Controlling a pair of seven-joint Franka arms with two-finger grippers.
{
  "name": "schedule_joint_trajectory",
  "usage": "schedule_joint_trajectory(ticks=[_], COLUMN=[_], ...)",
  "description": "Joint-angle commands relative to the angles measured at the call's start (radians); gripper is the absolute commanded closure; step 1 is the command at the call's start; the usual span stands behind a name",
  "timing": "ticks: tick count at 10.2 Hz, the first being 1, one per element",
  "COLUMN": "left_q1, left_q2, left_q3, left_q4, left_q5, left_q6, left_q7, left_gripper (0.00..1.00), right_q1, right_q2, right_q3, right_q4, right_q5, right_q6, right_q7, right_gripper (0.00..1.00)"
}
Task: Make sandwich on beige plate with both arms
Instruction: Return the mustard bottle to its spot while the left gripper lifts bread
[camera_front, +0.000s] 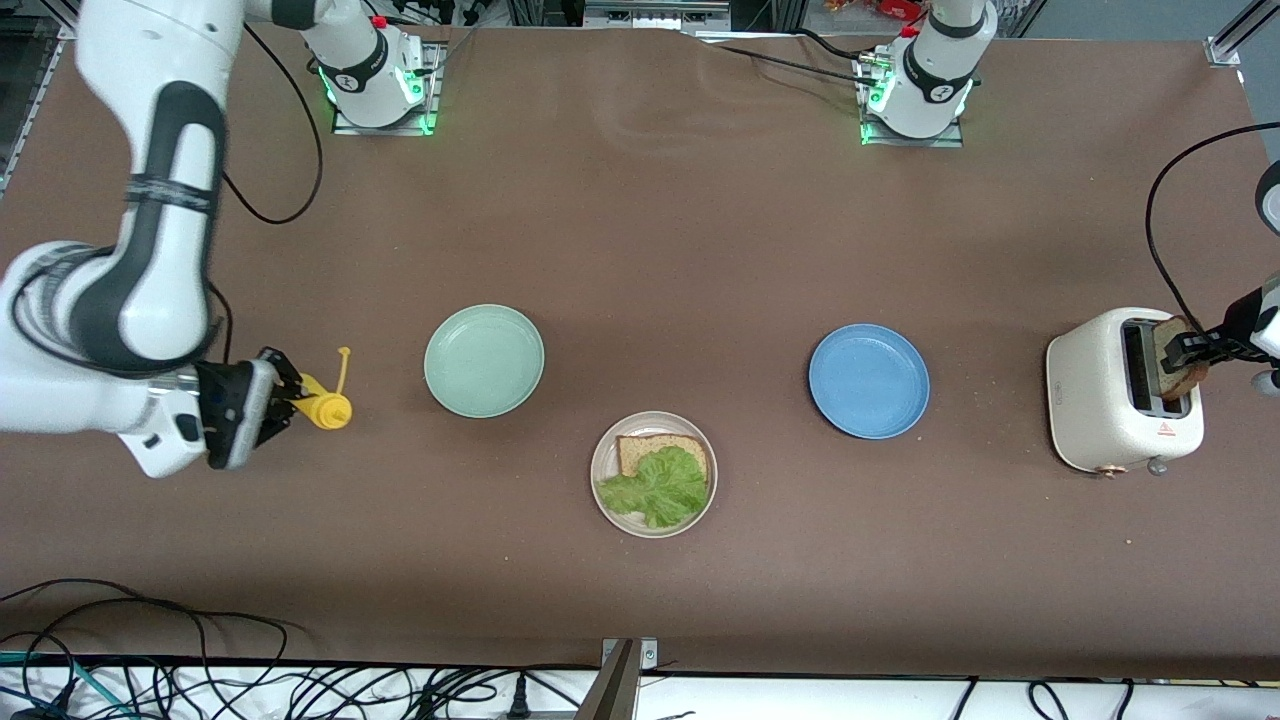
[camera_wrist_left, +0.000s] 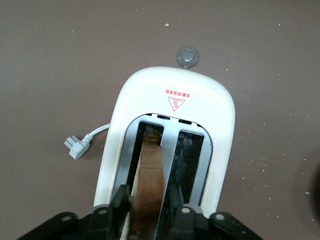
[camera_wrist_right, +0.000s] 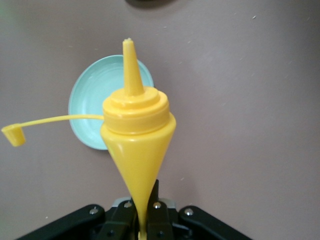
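Note:
The beige plate (camera_front: 604, 452) holds one brown bread slice (camera_front: 650, 452) with a ruffled green lettuce leaf (camera_front: 660, 487) lying on it. A second bread slice (camera_front: 1178, 362) (camera_wrist_left: 150, 160) stands in one slot of the white toaster (camera_front: 1100, 395) (camera_wrist_left: 220, 115) at the left arm's end. My left gripper (camera_front: 1192, 350) (camera_wrist_left: 149, 196) is over the toaster, closing on this slice's top edge. My right gripper (camera_front: 288, 396) (camera_wrist_right: 146, 205) hangs at the right arm's end, shut on the base of a yellow squeeze bottle (camera_front: 326, 410) (camera_wrist_right: 135, 125) whose cap (camera_wrist_right: 13, 135) hangs off.
A pale green plate (camera_front: 484, 360) (camera_wrist_right: 87, 95) and a blue plate (camera_front: 868, 380) lie farther from the front camera than the beige plate. The toaster's white plug (camera_wrist_left: 75, 146) lies on the brown table beside it. Cables run along the table's near edge.

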Motion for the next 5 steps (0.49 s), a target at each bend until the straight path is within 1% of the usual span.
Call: schedule_joint_trajectory(ticks=[1, 2, 3, 4, 5], left_q1=[0.007, 0.005, -0.005, -0.010, -0.024], left_q2=[-0.015, -0.015, -0.015, -0.003, 0.024], left_q3=[-0.004, -0.006, -0.007, -0.009, -0.009], left_q4=[-0.001, 0.029, 0.084, 0.188, 0.277], left_q5=[0.025, 0.065, 0.103, 0.113, 0.113], left_q6=[-0.042, -0.070, -0.129, -0.233, -0.322], left_q7=[0.014, 0.026, 0.029, 0.029, 0.031], left_gripper=[1.00, 1.00, 1.00, 1.00, 1.00], right_q1=[-0.077, -0.117, -0.154, -0.183, -0.194], right_q2=[-0.106, -0.106, -0.108, -0.106, -0.098], right_q3=[0.024, 0.024, 0.023, 0.024, 0.024], right_q4=[-0.233, -0.285, -0.346, -0.412, -0.448], right_q5=[0.078, 0.102, 0.127, 0.168, 0.191], right_q6=[-0.024, -0.070, -0.098, -0.100, -0.100], right_q7=[-0.249, -0.323, -0.418, -0.536, -0.631], right_gripper=[1.00, 1.00, 1.00, 1.00, 1.00])
